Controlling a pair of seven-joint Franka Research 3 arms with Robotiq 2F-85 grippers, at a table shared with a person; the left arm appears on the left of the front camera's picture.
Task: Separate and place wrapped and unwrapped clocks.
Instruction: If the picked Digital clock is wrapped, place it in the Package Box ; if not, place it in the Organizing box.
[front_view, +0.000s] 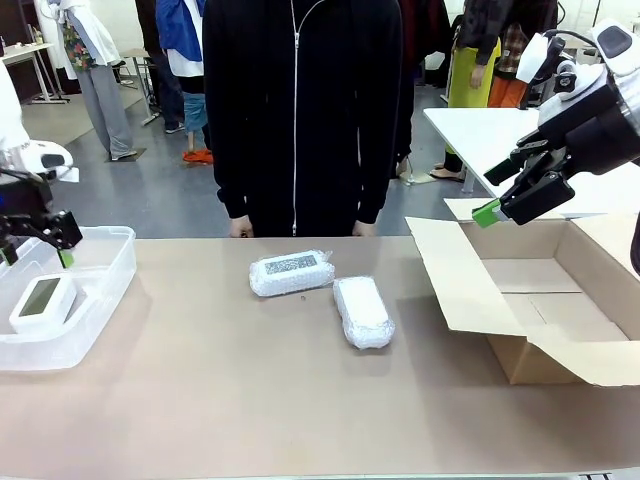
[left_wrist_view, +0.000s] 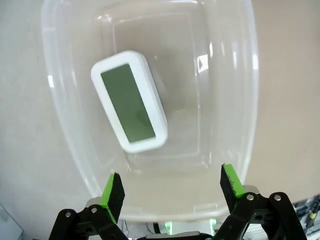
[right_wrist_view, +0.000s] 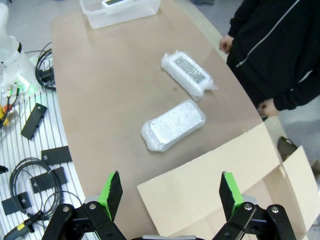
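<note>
The unwrapped clock (front_view: 42, 300) (left_wrist_view: 129, 102), bare white with a greyish display, lies face up inside a clear plastic bin (front_view: 110, 285) (left_wrist_view: 225, 100) at the table's left. My left gripper (front_view: 37, 250) (left_wrist_view: 171, 187) hangs open just above the bin, apart from the clock. Two wrapped clocks lie mid-table in bubbly film: one (front_view: 291, 272) (right_wrist_view: 189, 74) nearer the person, the other (front_view: 362, 311) (right_wrist_view: 173, 125) beside it toward the right. My right gripper (front_view: 495, 192) (right_wrist_view: 170, 192) is open and empty, high above the cardboard box's left flap.
An open cardboard box (front_view: 550, 290) (right_wrist_view: 210, 185) stands at the right, its flaps spread. A person in black stands at the far edge, a hand (front_view: 240, 228) resting by the table. The bin (right_wrist_view: 100, 17) sits far off in the right wrist view.
</note>
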